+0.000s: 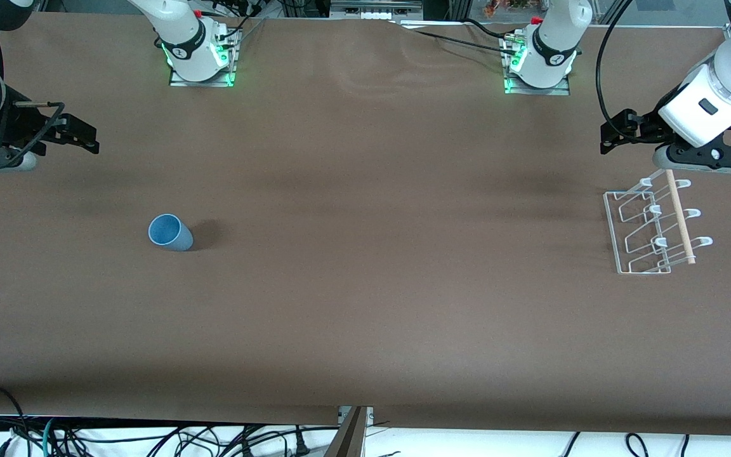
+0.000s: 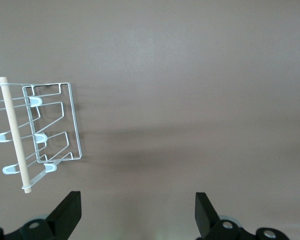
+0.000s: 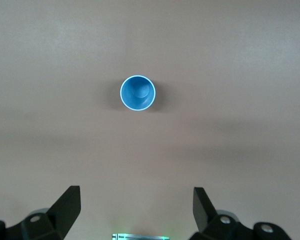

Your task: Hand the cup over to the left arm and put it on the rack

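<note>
The light-blue cup (image 1: 171, 233) stands upright on the brown table toward the right arm's end, mouth up; the right wrist view shows it from above (image 3: 137, 93). My right gripper (image 1: 89, 136) hangs open and empty over the table's edge at that end, apart from the cup, its fingers spread wide (image 3: 136, 197). The white wire rack (image 1: 654, 225) with its pale wooden rod lies at the left arm's end and appears in the left wrist view (image 2: 40, 132). My left gripper (image 1: 610, 133) hovers open and empty beside the rack (image 2: 138, 200).
Both arm bases (image 1: 200, 60) (image 1: 538, 66) with green lights stand along the table's edge farthest from the front camera. A cable (image 1: 454, 39) trails beside the left arm's base. Loose cables (image 1: 150, 438) hang below the nearest edge.
</note>
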